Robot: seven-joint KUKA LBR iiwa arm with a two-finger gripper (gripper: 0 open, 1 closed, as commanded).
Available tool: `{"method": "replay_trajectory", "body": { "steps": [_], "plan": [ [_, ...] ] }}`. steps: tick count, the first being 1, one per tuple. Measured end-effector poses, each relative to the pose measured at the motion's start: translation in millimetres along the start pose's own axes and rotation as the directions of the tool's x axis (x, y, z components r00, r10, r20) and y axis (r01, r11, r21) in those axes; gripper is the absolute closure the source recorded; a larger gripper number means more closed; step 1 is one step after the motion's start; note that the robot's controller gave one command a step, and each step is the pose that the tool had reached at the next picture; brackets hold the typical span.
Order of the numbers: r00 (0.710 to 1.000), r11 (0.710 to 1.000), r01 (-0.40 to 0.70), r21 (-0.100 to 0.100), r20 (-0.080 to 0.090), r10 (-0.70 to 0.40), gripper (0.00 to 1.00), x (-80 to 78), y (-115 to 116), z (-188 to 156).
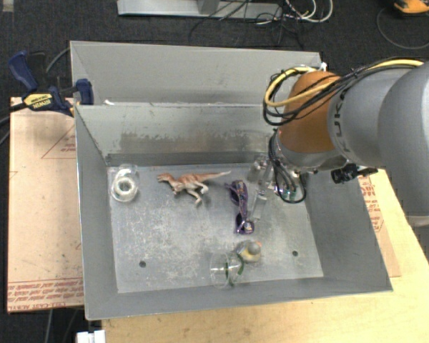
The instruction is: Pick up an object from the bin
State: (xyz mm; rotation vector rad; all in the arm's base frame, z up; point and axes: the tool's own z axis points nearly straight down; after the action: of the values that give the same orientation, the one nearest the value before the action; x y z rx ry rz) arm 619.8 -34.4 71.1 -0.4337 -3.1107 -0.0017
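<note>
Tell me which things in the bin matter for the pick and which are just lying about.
In play: gripper; purple ribbon-like thing beside it, mid-bin; grey bin.
Lying about: white ring, left; brown toy dinosaur; beige lump and clear piece, near the front.

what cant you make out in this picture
- camera view: purple thing mid-bin, its kind unclear; the gripper overlaps its right side.
- camera view: clear and green thing near the front wall, too small to name.
- camera view: bin right back corner, hidden by the arm's orange cover.
</note>
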Motion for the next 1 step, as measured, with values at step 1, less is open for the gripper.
{"method": "replay_trajectory", "body": {
  "steps": [1],
  "plan": [
    [1.0, 1.0, -0.012, 0.0, -0.001, 0.012, 0.0, 0.8, 2.4, 0.0]
  ]
}}
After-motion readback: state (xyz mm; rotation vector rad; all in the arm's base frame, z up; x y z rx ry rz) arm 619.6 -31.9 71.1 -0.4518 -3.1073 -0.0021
